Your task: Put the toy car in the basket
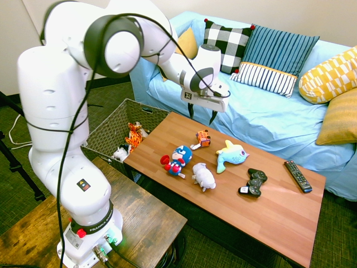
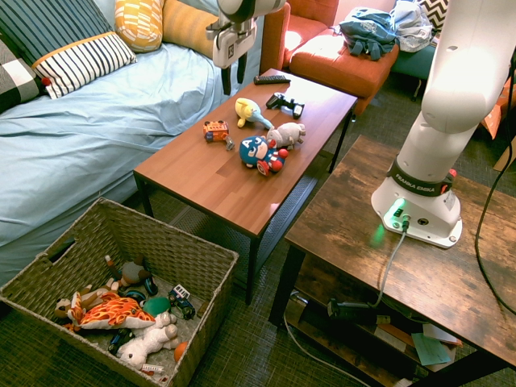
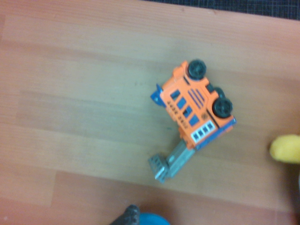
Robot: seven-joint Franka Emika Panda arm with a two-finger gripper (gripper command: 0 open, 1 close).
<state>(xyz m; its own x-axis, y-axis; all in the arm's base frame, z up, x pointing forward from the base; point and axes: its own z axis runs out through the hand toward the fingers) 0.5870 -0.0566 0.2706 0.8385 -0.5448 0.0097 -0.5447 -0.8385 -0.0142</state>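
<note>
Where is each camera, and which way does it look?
First exterior view: across from the blue sofa, looking down at it; most of the arm shows.
Second exterior view: the basket's end, looking along the table; part of the arm.
Wrist view: above the toy car, looking down.
Both exterior views share the basket and sofa.

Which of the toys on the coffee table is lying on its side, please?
The orange toy car: its black wheels face sideways, and it alone has wheels; the others are soft plush.
</note>
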